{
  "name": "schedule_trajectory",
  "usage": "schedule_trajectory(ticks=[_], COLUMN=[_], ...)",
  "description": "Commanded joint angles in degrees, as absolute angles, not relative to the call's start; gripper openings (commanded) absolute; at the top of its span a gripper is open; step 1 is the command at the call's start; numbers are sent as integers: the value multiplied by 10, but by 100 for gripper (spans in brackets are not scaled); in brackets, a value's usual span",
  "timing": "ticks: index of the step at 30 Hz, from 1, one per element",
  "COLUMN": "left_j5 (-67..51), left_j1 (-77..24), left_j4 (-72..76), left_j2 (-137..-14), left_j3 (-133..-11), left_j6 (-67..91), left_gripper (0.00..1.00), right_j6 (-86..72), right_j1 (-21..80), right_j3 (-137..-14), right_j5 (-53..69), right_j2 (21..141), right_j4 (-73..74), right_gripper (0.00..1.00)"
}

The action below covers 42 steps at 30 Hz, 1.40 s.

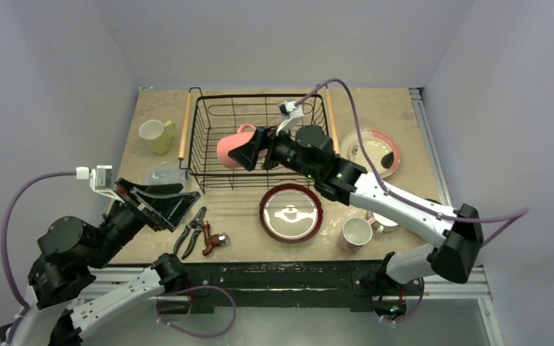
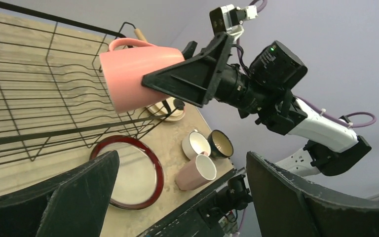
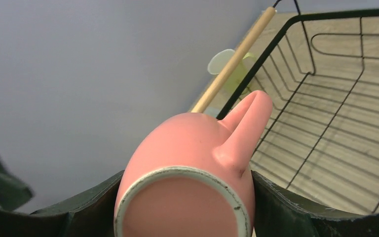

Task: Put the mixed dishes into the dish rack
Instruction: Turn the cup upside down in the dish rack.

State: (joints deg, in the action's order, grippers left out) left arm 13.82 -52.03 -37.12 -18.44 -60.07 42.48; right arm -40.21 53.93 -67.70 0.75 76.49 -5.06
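My right gripper (image 1: 249,153) is shut on a pink mug (image 1: 232,150), held on its side above the front left part of the black wire dish rack (image 1: 260,95). In the right wrist view the mug's base (image 3: 187,207) faces the camera, between both fingers. My left gripper (image 1: 160,204) stands open and empty by the rack's front left corner. On the table lie a red plate (image 1: 291,213), a pale pink mug (image 1: 357,232), a yellow-green mug (image 1: 155,135) and a cream plate (image 1: 364,148). A white mug (image 2: 196,144) and a dark bowl (image 2: 220,143) sit together.
A clear plastic box (image 1: 162,175) lies just beyond my left gripper. Pliers (image 1: 191,232) and a reddish-brown tap (image 1: 215,241) rest near the table's front edge. Wooden rod handles (image 1: 185,124) run along the rack's short sides. Walls close in on three sides.
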Motion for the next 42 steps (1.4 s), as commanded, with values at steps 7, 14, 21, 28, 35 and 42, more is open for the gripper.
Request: schedule_trajectory(ticks=[7,14,21,28,35,42], left_j5=[191,198,195,202,218,216], left_j1=[-519,-519,-519,-520,-519,-519], left_j4=[-546,-571,-575,-572,-573,-566], left_j2=[-166,-152,-155,-147,-123,-127], left_j3=[-715,-723,-718,-717,-722,-728], left_j6=[369,365,353,327,327,331], left_gripper=[100,100,100,100,100,100], right_j6=[-13,110,255,334,329,323], right_j1=[514,440,427,422,422,424], right_j3=[-917,-1076,-1155,-1312,-1335,-1354], right_j5=[-34,177,218,221,171,162], right_j2=[980,1149,1245,1373,1413,1438], right_j4=[-60,11,26,125,89,51], right_gripper=[0,0,0,0,0,14])
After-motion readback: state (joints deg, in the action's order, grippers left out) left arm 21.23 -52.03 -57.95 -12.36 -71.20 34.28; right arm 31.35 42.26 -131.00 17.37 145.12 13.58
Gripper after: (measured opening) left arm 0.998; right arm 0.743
